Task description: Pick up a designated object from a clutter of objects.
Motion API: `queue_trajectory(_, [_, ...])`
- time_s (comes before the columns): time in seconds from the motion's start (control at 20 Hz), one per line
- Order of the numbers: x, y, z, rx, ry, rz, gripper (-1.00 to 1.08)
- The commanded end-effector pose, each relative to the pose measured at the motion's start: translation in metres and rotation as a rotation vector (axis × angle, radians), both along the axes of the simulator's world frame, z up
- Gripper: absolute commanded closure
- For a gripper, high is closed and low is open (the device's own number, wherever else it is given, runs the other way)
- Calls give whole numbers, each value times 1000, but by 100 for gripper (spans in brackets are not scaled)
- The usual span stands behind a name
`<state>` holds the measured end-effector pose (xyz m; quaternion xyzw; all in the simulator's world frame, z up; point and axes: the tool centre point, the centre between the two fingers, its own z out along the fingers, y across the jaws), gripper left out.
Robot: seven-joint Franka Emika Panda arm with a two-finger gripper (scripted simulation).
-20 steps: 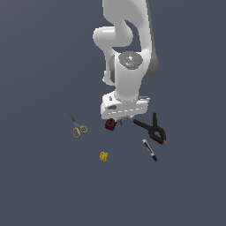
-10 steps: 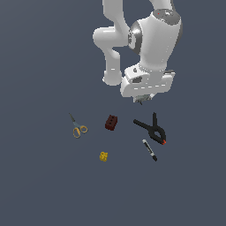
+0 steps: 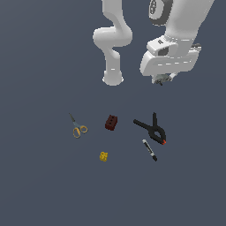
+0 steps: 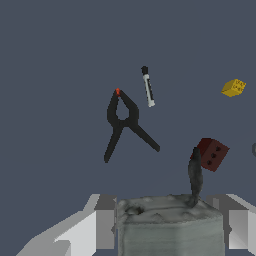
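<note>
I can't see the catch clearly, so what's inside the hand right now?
In the wrist view a grey boxy item with a thin dark stem sits between the hand's fingers. Its underside is hidden; the exterior view barely shows it.

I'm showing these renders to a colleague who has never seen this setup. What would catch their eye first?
Most striking is the big white arm raised high at the exterior view's right, its gripper shut on a small grey boxy item that fills the wrist view's foreground. Below lie the black spring clamp with the marker beside it, the dark red brick in the middle, the yellow block nearer the camera, and the scissors at the exterior view's left.
</note>
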<state>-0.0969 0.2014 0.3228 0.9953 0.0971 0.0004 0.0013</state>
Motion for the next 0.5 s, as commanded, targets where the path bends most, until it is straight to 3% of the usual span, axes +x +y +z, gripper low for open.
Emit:
queue_trajectory(0.0, [-6, 13, 13, 1, 1, -1, 108])
queue_trajectory(0.45, [-13, 32, 33, 2, 1, -2, 108])
